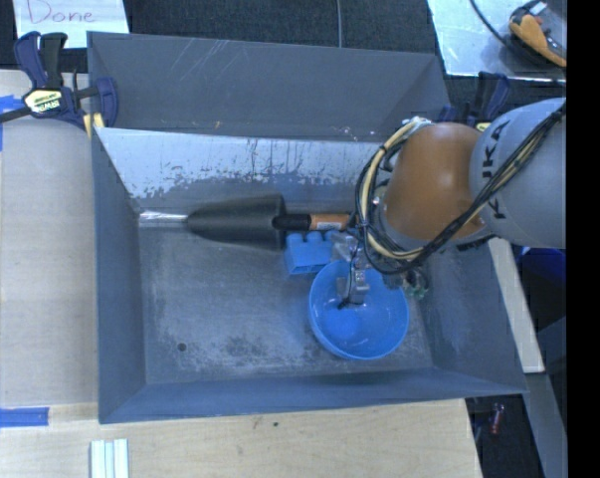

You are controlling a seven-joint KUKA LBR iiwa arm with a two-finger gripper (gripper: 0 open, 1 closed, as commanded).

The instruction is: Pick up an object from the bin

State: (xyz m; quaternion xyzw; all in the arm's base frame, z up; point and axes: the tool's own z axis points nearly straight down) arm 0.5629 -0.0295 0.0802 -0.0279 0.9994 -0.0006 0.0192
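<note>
Item: grey metal bin (210,307), holding three loose things, two in its right half and one reaching well into its left. Contents: one shallow round blue plastic bowl (367,335) on the floor near the front right; one small blue rectangular plastic block (303,255) just behind the bowl's left rim, close enough that contact between the two cannot be settled; one black tapered trowel-like tool (238,221) lying flat along the back of the floor, its orange-brown handle pointing right toward the block. Robot: the gripper (354,289) hangs low over the inside of the bowl, a little behind its middle, under the wrist's orange-brown cover (429,192) and a loop of cables. Condition of gripper: whether it is apart or together cannot be told, since its tip reads as one dark narrow shape against the blue. Progress, as judged: the approach looks made and the gripper is placed over the bowl; no object is seen held, nothing is raised off the floor, so the grasp and the lift are both left to do. Obscured or uncertain: the cover and cables hide the end of the tool's handle and the bin's back right corner; the bowl's rear rim is partly covered by the gripper; whether the tip touches the bowl's bottom cannot be made out.
</note>
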